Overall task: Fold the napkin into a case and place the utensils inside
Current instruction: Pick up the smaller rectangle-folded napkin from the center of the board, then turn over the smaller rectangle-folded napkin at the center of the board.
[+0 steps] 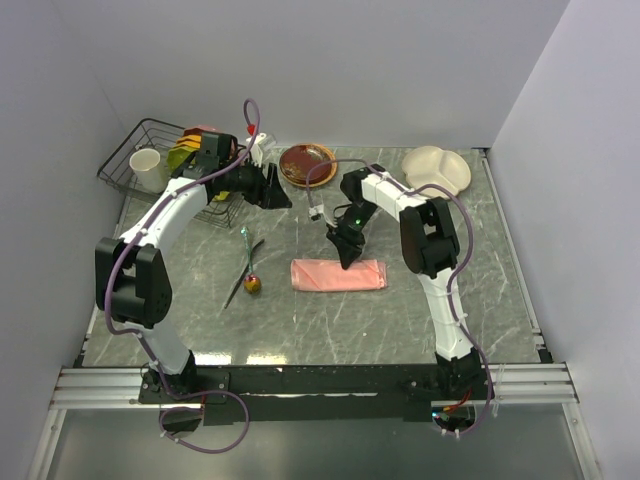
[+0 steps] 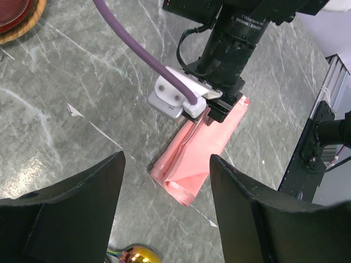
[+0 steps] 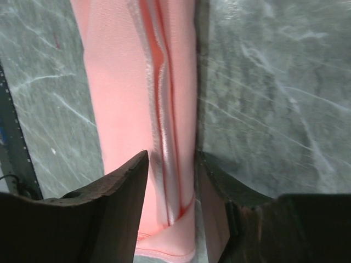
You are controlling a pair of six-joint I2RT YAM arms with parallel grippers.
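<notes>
Far left: wire basket [image 1: 122,172] with white cup [image 1: 146,163]. Far centre: brown plate [image 1: 306,163]. Far right: cream plate [image 1: 437,168]. Grey marbled tabletop [image 1: 300,325].

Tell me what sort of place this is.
Probably a lab test cell dressed as a dining setup: plain white walls box in a marble-look table, with a dish rack, a plate and a folded napkin.

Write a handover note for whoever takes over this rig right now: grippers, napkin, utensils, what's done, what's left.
Left gripper: open, empty, raised at far left.
Right gripper: down on the case, jaws straddling its folded long edge; grip unclear.
Case: the napkin folded into a narrow strip, mid-table.
Utensils: lying on the table left of the case, not inside.
Done: the fold, apparently.
Left: put the utensils in.
</notes>
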